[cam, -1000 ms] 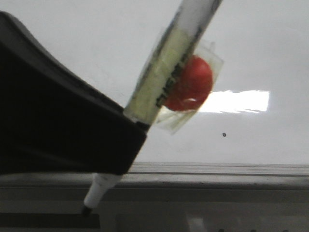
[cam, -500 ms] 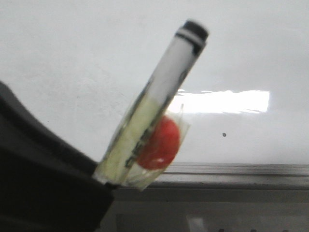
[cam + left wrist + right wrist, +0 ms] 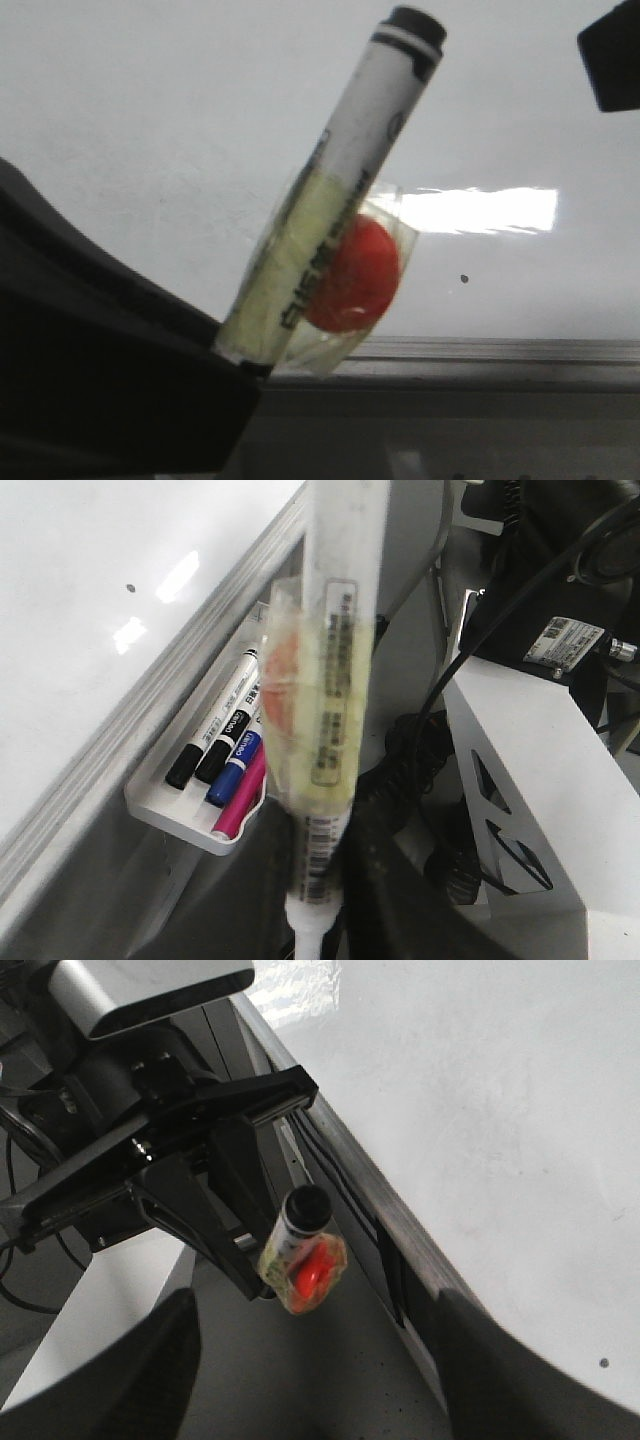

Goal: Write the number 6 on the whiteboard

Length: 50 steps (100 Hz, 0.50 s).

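My left gripper [image 3: 238, 372] is shut on a white marker [image 3: 345, 190] that carries yellowish tape and a red disc [image 3: 352, 275]. The marker tilts, its black capped end up, and its tip is hidden behind the gripper in the front view. In the left wrist view the marker [image 3: 335, 680] sits between the dark fingers [image 3: 400, 900], with its white nib end low and off the board. The whiteboard [image 3: 150, 130] fills the background, and the number 6 is out of view. My right gripper [image 3: 315, 1360] is open and empty, looking at the left gripper [image 3: 230, 1210] and the marker [image 3: 302, 1250].
A grey rail [image 3: 480, 352] runs along the board's lower edge. A small black dot [image 3: 464, 278] marks the board. A white tray [image 3: 165, 810] by the rail holds several spare markers [image 3: 225, 750]. Cables and a white frame [image 3: 520, 750] stand beside the left arm. A dark part of the right arm [image 3: 612, 58] shows top right.
The left gripper dropped down and left with the marker, hiding its tip, then rose slightly to the right. A dark part of the right arm has come in at the top right.
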Motion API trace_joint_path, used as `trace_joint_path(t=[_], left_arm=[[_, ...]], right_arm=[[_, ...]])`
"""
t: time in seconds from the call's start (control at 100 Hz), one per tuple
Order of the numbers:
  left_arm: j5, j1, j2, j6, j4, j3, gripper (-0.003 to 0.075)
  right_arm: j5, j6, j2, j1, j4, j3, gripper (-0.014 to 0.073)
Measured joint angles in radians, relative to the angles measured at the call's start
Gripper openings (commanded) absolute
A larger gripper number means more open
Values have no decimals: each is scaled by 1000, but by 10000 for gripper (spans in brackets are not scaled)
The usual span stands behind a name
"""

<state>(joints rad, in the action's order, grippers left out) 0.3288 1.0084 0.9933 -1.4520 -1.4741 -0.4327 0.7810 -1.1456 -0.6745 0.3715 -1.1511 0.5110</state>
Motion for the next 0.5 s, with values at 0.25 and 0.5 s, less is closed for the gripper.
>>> trace_joint_path(t=[0.25, 0.5], left_arm=[[0, 0, 0, -10, -13, 0, -8], [15, 0, 0, -11, -33, 0, -8]], right_arm=[[0, 0, 0, 0, 0, 0, 449], [0, -62, -5, 0, -47, 0, 449]])
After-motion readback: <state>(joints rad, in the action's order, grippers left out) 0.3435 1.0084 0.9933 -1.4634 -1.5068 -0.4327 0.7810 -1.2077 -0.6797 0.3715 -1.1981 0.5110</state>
